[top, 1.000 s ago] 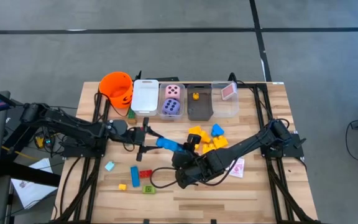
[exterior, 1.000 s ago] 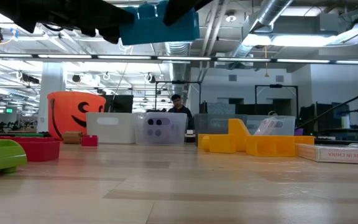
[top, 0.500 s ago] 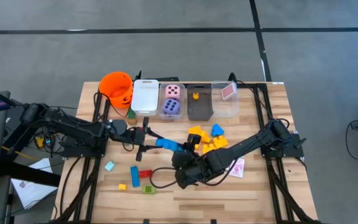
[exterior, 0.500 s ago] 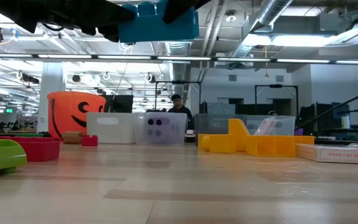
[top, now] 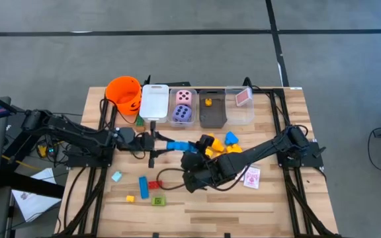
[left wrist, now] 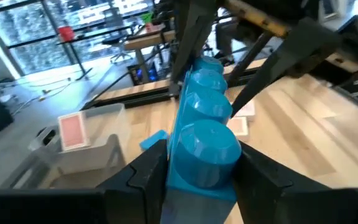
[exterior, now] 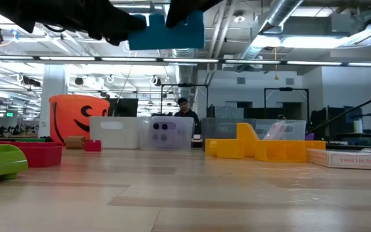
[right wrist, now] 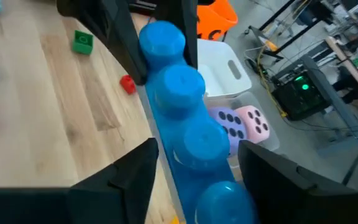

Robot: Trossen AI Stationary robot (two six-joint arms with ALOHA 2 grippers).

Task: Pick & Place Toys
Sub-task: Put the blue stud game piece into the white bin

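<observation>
A long blue studded block (top: 175, 145) hangs in the air over the middle of the table, between my two grippers. It shows high up in the low view as the blue block (exterior: 166, 35). My left gripper (top: 156, 142) comes from the table's left and is shut on the block's left end. My right gripper (top: 196, 153) is at the block's other end. Its fingers stand open on either side of the block (right wrist: 182, 106) with a little room at each side. My left gripper pinches the block's two long sides at its near end (left wrist: 201, 163) between its two fingers (left wrist: 146, 177). The fingers come about level from the table's left and lie along the block. The block sticks out ahead of them, roughly level and clear of the table.
Along the far edge stand an orange bucket (top: 124, 92), a white bin (top: 155, 101), a bin with two dice (top: 183, 106), a grey bin (top: 211, 114) and a clear bin with a card (top: 239, 104). Yellow blocks (top: 220, 149) lie mid-table, cards (top: 251, 177) to the right, small blocks (top: 143, 186) near left.
My right gripper's fingers have spread apart and let go of the blue block's right end, and its wrist has turned a little. The block stays up in my left gripper and has shifted slightly, now lying more level.
</observation>
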